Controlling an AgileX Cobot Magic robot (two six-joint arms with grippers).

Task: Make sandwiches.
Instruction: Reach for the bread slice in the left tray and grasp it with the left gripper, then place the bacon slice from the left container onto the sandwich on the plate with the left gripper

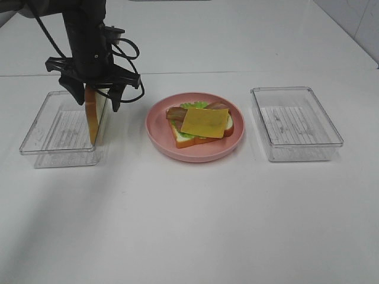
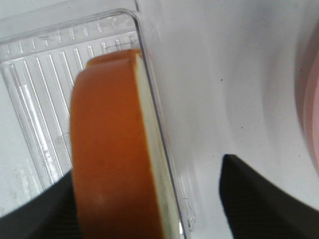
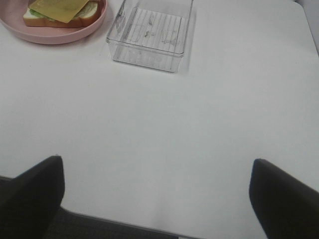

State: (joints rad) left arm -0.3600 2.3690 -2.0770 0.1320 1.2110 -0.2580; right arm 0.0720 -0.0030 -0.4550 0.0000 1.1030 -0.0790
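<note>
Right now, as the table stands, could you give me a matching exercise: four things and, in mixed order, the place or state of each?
1. bread slice
2. cheese square
3. pink plate
4. right gripper

A. between the left tray and the right tray
B. standing on edge in the left tray
C. open, over bare table
D. topmost layer on the plate

Pairs: 1-B, 2-D, 3-A, 4-C

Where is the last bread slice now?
The bread slice stands on edge at the left tray's right wall, between the left gripper's fingers, left of the pink plate.
</note>
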